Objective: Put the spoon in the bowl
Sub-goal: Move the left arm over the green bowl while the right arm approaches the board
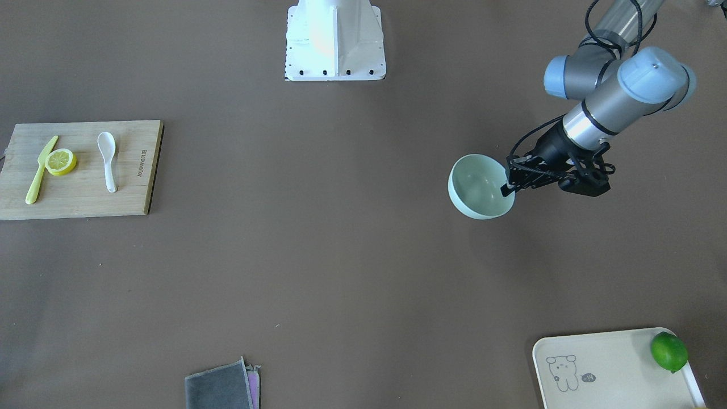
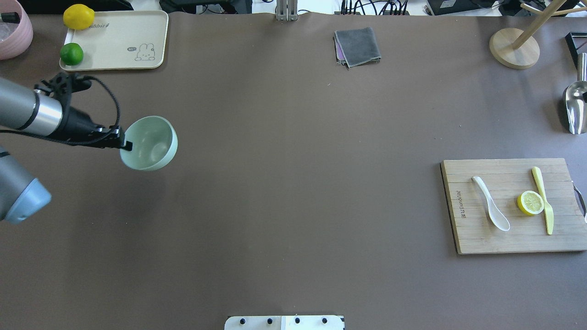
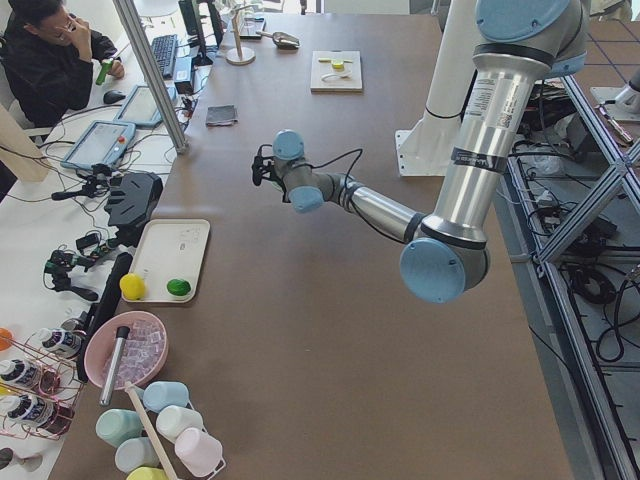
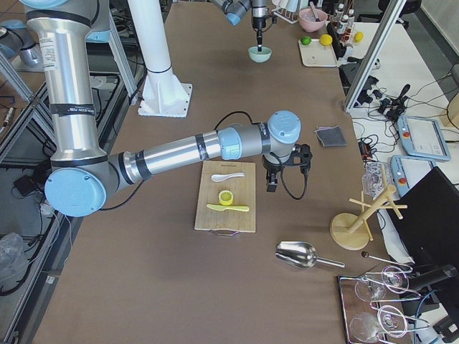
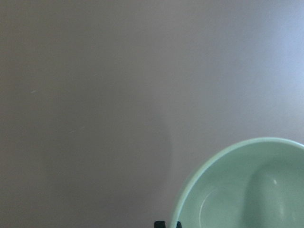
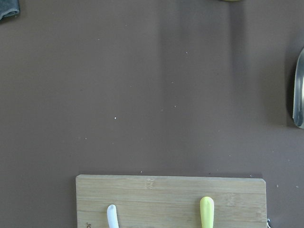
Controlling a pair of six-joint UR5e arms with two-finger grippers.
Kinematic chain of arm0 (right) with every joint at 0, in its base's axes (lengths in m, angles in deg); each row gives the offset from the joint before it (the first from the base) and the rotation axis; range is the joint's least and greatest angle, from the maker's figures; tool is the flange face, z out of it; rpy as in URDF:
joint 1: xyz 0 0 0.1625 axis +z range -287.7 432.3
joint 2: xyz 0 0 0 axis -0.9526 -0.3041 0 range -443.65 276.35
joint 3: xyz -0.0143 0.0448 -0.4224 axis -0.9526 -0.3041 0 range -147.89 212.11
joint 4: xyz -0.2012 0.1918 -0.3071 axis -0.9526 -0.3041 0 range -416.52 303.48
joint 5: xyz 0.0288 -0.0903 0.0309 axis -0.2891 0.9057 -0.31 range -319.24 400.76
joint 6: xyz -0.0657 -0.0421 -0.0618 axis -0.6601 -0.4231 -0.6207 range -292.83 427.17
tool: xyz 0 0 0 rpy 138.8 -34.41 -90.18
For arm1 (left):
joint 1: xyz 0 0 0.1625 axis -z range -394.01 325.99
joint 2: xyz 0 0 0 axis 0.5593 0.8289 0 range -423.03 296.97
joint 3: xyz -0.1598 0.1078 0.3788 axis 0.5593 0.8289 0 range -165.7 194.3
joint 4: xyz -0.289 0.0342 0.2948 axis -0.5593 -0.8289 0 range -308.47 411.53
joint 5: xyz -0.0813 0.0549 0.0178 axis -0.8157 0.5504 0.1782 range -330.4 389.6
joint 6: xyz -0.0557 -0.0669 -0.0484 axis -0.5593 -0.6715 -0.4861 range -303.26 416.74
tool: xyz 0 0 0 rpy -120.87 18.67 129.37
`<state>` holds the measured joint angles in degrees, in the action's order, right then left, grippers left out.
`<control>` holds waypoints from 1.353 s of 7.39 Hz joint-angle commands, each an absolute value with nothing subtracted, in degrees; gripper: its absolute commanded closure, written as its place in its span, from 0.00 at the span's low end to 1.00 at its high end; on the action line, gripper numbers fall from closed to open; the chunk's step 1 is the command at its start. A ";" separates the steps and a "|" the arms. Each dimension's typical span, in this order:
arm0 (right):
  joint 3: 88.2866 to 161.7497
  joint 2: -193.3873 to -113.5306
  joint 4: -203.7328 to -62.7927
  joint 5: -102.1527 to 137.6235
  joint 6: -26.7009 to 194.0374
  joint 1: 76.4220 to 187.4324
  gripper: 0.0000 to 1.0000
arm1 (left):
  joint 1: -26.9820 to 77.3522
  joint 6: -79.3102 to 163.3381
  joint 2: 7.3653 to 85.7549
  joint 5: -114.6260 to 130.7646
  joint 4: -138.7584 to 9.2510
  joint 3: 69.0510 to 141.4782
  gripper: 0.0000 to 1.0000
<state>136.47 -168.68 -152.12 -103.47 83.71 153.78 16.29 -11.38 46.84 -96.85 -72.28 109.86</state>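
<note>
— Brown surface: where's the small glossy white soup spoon (image 1: 107,161)?
— On the wooden cutting board (image 1: 85,199), far from the round mint-green bowl (image 1: 477,183). Left jaws pinch its rim; right jaws, cannot tell.

Left arm reaches out low, left tool (image 1: 506,188) clamped on the bowl (image 1: 477,193) rim. Right arm extended, right tool (image 4: 272,188) pointing straight down, finger state unclear.

spoon (image 2: 491,205), lemon slice (image 2: 530,203), knife (image 2: 543,199) on cutting board (image 2: 504,240) | bowl (image 2: 151,142) well apart
</note>
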 commanded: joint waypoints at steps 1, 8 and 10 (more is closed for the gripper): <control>137.75 -168.38 -152.05 -101.54 87.96 150.88 0.00 | 9.36 -16.98 58.05 -87.17 -61.08 109.83 1.00; 143.12 -167.67 -152.05 -98.02 104.51 140.68 0.00 | -2.19 -24.03 68.89 -72.09 -61.06 96.39 1.00; 143.12 -167.59 -152.05 -97.93 104.70 140.41 0.00 | -2.11 -23.94 68.98 -72.44 -61.06 97.26 1.00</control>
